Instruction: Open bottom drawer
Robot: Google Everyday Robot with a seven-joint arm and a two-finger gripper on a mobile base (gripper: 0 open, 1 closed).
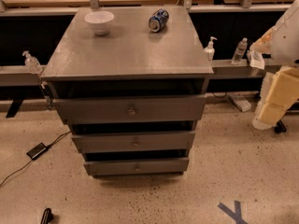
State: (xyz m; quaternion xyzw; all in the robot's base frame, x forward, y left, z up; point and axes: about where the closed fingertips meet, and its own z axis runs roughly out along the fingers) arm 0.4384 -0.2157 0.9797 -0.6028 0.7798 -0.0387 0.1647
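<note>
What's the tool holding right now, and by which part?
Nothing visible: the tool, at the right edge, hangs clear of the slim grey bottom drawer.

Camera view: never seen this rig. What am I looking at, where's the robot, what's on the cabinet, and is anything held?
There is one picture, from the robot's single camera, looking down at a grey cabinet from the front. The robot is a wheeled base with one arm that ends in a two-finger gripper. The pale blocky shape at the right edge is probably part of that arm. The gripper itself is partly out of frame, and nothing is seen being held.

On the cabinet top are a white bowl and a blue-and-white can lying on its side. The cabinet has three drawers. The bottom drawer, the one to open, is the lowest, with a small centre knob. Nothing is touching it.
</note>
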